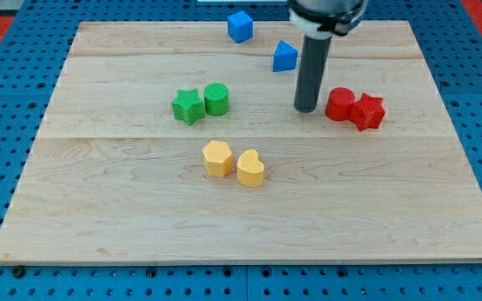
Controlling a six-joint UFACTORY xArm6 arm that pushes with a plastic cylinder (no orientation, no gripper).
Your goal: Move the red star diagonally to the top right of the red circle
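Right of board centre: my tip down on wooden board, just left of red circle — no fingers, bare rod. Red star at circle's right, seemingly touching.

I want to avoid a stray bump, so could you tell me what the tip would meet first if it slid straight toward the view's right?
Most likely the red circle, just right of my tip, the red star touching behind it.
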